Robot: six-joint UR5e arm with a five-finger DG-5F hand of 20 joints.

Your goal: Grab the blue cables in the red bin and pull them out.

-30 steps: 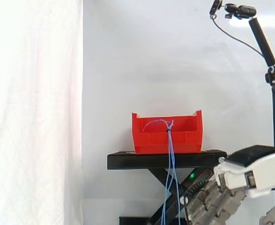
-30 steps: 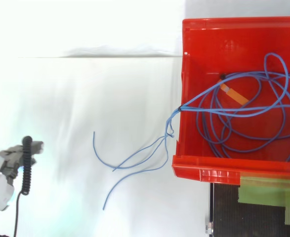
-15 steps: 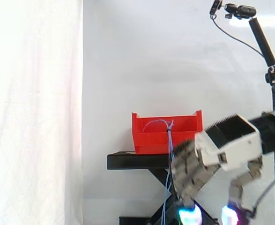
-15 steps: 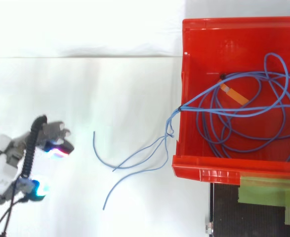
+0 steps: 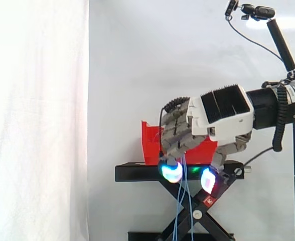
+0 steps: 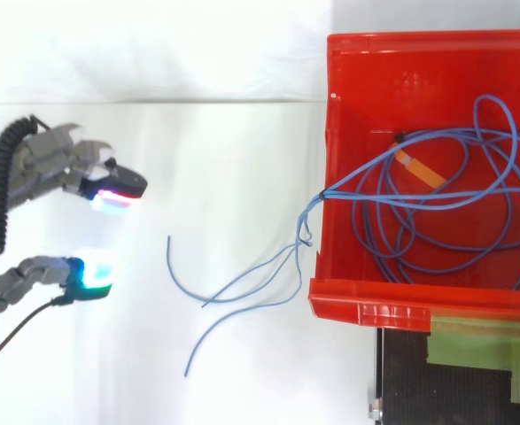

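The red bin [image 6: 401, 55] stands on a black stand [image 5: 137, 172]. A tangle of thin blue cables [image 6: 437, 221] lies coiled inside it. Their ends are tied in a bunch at the bin's left wall and spill over it, trailing loose outside [image 6: 233, 292]; in the side view they hang down past the stand [image 5: 180, 213]. My hand [image 5: 215, 113] hovers at bin height in front of the bin, fingers pointing nearly level and spread, holding nothing. From above the hand [image 6: 51, 168] is well left of the loose ends, apart from them, open with glowing pads.
A small orange tag [image 6: 419, 168] lies in the bin under the cables. Green tape [image 6: 481, 345] sits on the stand's top beside the bin. A camera pole [image 5: 288, 55] rises at the right. White curtain hangs behind.
My hand has risen from below the stand's top to the bin's height and turned its fingers nearly level; from above it has shifted towards the bin. Cables and bin have not moved.
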